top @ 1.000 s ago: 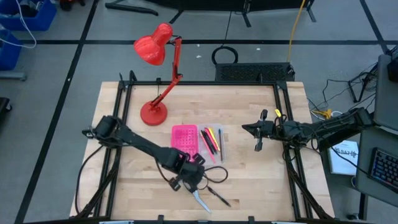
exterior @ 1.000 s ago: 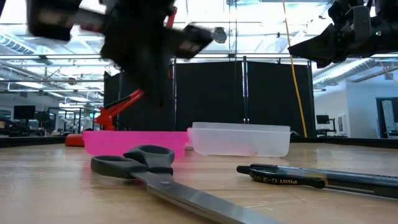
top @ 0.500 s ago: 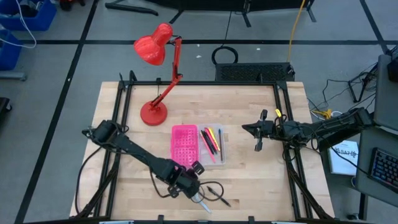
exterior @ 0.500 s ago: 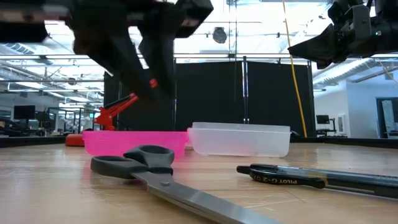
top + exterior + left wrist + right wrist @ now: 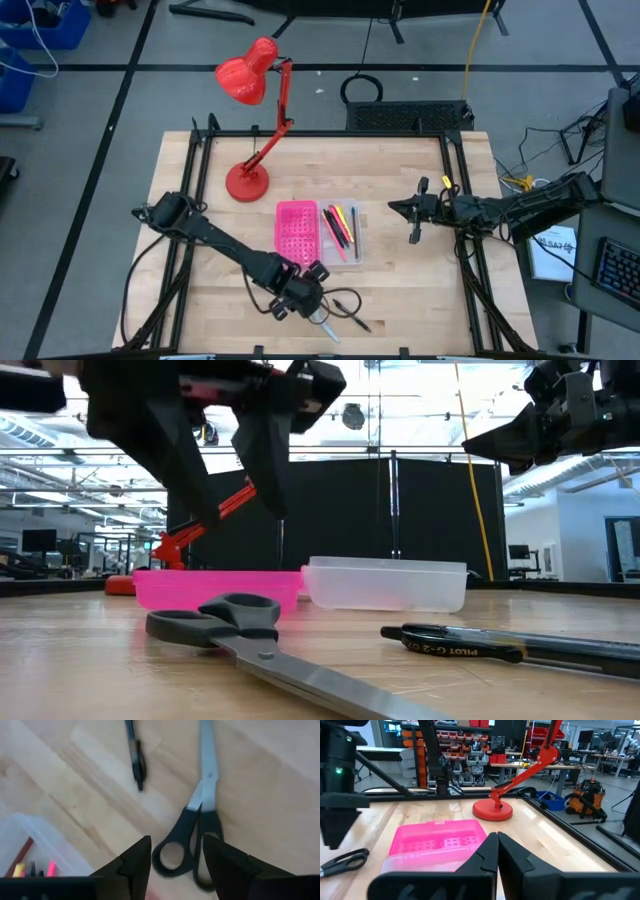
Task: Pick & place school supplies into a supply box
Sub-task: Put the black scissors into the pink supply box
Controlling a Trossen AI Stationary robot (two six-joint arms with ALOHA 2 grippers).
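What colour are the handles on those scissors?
Black, on the scissors; the left wrist view shows them best.

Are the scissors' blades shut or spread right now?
Shut. In the left wrist view the scissors lie flat on the table with both blades together as one silver strip, handles side by side, under the open left end effector.

left gripper (image 5: 312,312): over scissors (image 5: 322,322), near edge | supply box (image 5: 315,232): mid-surface | right gripper (image 5: 413,222): right side, raised
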